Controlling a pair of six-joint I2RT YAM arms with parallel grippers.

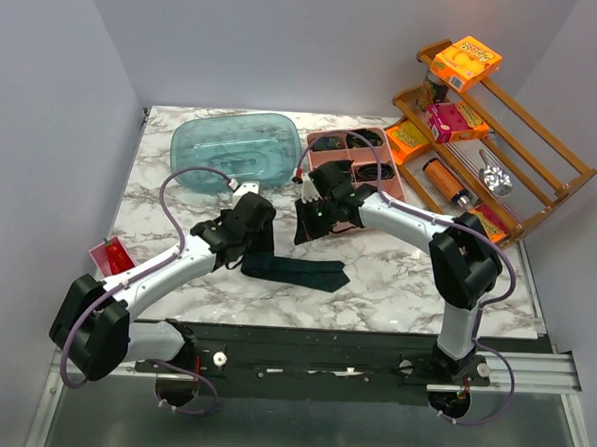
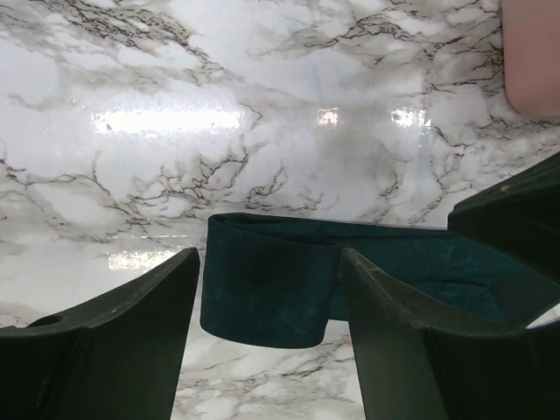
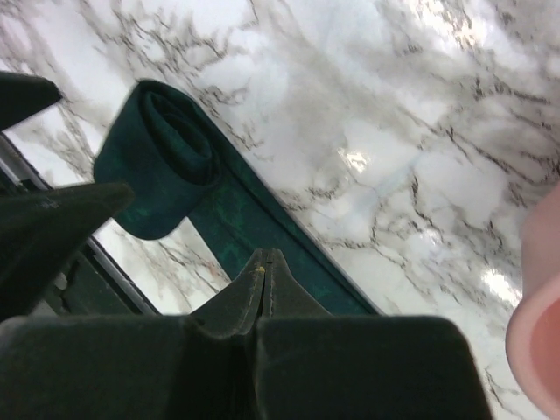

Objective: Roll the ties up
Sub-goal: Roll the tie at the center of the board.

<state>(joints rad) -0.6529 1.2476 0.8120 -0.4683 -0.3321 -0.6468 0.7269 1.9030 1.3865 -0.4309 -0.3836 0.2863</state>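
A dark teal-green tie (image 1: 301, 272) lies on the marble table in front of both arms. One end is rolled into a short loose coil (image 2: 267, 280), and the rest runs on as a flat strip (image 3: 262, 219). My left gripper (image 2: 269, 297) is open, one finger on each side of the coil, not touching it. My right gripper (image 3: 267, 255) is shut, its tips directly over the flat strip just behind the coil (image 3: 162, 166); nothing shows between the fingers. In the top view the left gripper (image 1: 250, 236) and right gripper (image 1: 312, 219) stand close together over the tie.
A pink tray (image 1: 318, 144) holding dark coiled ties stands at the back centre. A clear blue tub (image 1: 232, 150) is left of it. A wooden rack (image 1: 542, 166) with boxes and bottles fills the right. A red card (image 1: 113, 257) lies at the left edge.
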